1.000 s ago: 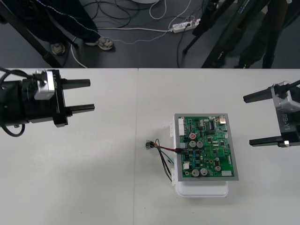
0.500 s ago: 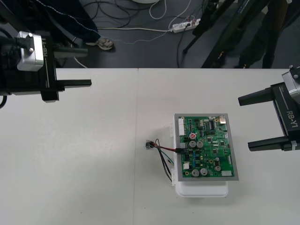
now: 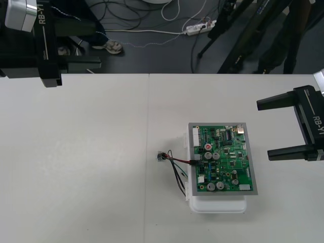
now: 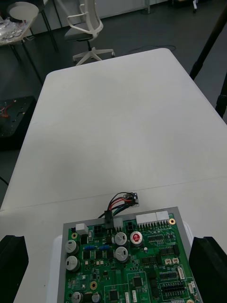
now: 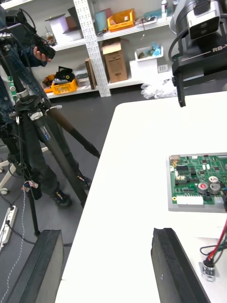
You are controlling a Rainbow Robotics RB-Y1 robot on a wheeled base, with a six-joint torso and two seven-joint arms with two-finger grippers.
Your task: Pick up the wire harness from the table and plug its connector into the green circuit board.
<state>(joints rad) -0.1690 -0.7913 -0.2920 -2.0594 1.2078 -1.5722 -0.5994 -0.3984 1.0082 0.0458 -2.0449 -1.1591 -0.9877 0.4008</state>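
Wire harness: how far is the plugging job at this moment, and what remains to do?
Done, it seems: the plug sits in the green circuit board at its left edge, and the socket lies on the table beside it. In hand: nothing; the left claw hangs open over the far left corner, the right claw open right of the board. Left: probably nothing.

**Left gripper** (image 3: pixel 96 45): black block body topped by a silver camera housing (image 3: pixel 20 12). White "RB-Y1" lettering runs along the black plate beside it. The left fingers (image 3: pixel 83 64) are straight black bars, and from the left wrist they look like broad matte slabs.

**Right gripper** (image 3: pixel 263 129): the same black build, with white "RB-Y1" on its cross-plate. The right fingers (image 3: pixel 283 99) are black and tapering. Its grey-silver camera block (image 5: pixel 204 21) has a dark window.
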